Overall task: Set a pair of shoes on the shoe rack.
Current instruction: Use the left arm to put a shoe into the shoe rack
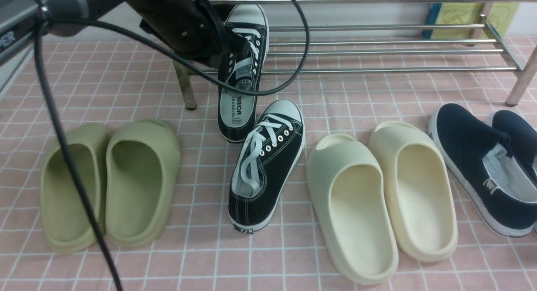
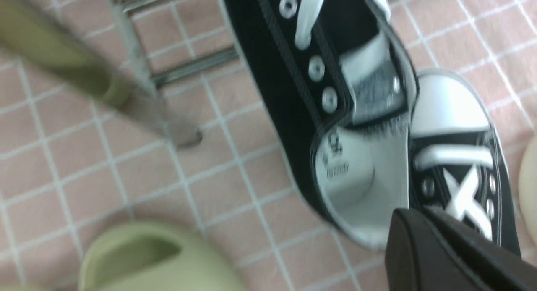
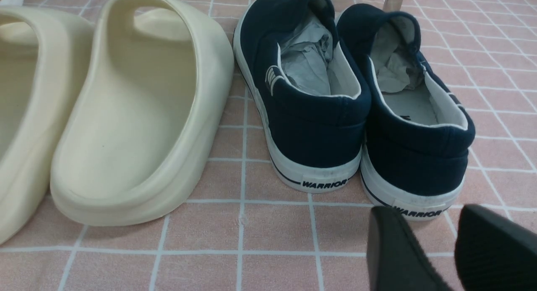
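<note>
The left pincer (image 1: pixel 231 51), its jaws narrow, appears to pinch the side wall of one black canvas low-top sneaker (image 1: pixel 243 72) with white laces and a white rubber toe cap, though the arm's dark body hides the contact itself. This sneaker is tilted. Its toe cap is up over the front bars of the low shoe rack (image 1: pixel 377 69) of shiny silver metal tubes, and its heel hangs low in front of the rack, near the pink checked surface (image 1: pixel 138 85). Its long axis runs away from the robot, straight into the rack, so the coming move likely calls for a push forward with the heel raised until the sole lies across the bars. The second black canvas sneaker (image 1: pixel 264 169) lies flat on the surface, its toe cap just beside the first one's heel, pointing toward the rack and slightly right. It seems nearer the left arm. The right pincer (image 3: pixel 428 217) stands part open and empty behind the navy slip-ons (image 3: pixel 306 127), well apart from both sneakers.
</note>
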Robot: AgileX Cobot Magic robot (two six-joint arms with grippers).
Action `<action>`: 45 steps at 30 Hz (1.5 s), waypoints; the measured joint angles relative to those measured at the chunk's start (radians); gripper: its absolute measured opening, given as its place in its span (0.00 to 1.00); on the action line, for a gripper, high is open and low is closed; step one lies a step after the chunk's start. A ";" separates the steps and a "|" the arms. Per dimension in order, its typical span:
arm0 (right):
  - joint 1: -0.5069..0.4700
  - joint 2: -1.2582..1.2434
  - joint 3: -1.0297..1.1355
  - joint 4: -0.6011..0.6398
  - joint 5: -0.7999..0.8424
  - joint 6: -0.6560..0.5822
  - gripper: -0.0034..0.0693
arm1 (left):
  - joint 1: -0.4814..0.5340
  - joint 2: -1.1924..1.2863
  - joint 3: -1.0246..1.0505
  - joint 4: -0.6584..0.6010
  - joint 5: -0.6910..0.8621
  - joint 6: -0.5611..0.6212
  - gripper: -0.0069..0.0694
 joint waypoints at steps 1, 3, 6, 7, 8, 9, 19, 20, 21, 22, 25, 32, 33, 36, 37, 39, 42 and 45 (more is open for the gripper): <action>0.000 0.000 0.000 0.000 0.000 0.000 0.38 | 0.000 -0.030 0.064 0.000 -0.020 -0.005 0.12; 0.000 0.000 0.000 0.000 0.000 0.000 0.38 | 0.000 -0.103 0.203 0.000 -0.102 -0.032 0.12; 0.000 0.000 0.000 0.000 0.000 0.000 0.38 | 0.000 -0.135 0.353 0.008 -0.207 -0.080 0.12; 0.000 0.000 0.000 0.000 0.000 0.000 0.38 | 0.000 -0.135 0.358 0.010 -0.213 -0.083 0.12; 0.000 0.000 0.000 0.000 0.000 0.000 0.38 | 0.000 -0.121 0.386 0.013 -0.251 -0.111 0.12; 0.000 0.000 0.000 0.000 0.000 0.000 0.38 | 0.000 -0.104 0.389 0.013 -0.276 -0.130 0.14; 0.000 0.000 0.000 0.000 0.000 0.000 0.38 | 0.000 0.066 0.268 0.014 -0.340 -0.237 0.54; 0.000 0.000 0.000 0.000 0.000 0.000 0.38 | 0.000 0.100 0.231 0.016 -0.344 -0.253 0.62; 0.000 0.000 0.000 0.000 0.000 0.000 0.38 | 0.000 0.121 0.212 0.017 -0.345 -0.264 0.65; 0.000 0.000 0.000 0.000 0.000 0.000 0.38 | 0.000 0.142 0.198 0.017 -0.344 -0.269 0.67; 0.000 0.000 0.000 0.000 0.000 0.000 0.38 | 0.000 0.198 0.157 0.022 -0.333 -0.293 0.65; 0.000 0.000 0.000 0.000 0.000 0.000 0.38 | 0.000 0.238 0.131 0.092 -0.331 -0.384 0.25; 0.000 0.000 0.000 0.000 0.000 0.000 0.38 | 0.000 0.238 0.118 0.107 -0.321 -0.407 0.17; 0.000 0.000 0.000 0.000 0.000 0.000 0.38 | 0.000 0.238 0.066 0.120 -0.252 -0.445 0.11; 0.000 0.000 0.000 0.000 0.000 0.000 0.38 | 0.000 0.239 0.057 0.120 -0.247 -0.446 0.11; 0.000 0.000 0.000 0.000 0.000 0.000 0.38 | 0.001 0.239 -0.004 0.131 -0.191 -0.459 0.11; 0.000 0.000 0.000 0.000 0.000 0.000 0.38 | 0.006 0.239 -0.067 0.142 -0.161 -0.461 0.11; 0.000 0.000 0.000 0.000 0.000 0.000 0.38 | 0.007 0.244 -0.131 0.145 -0.167 -0.470 0.11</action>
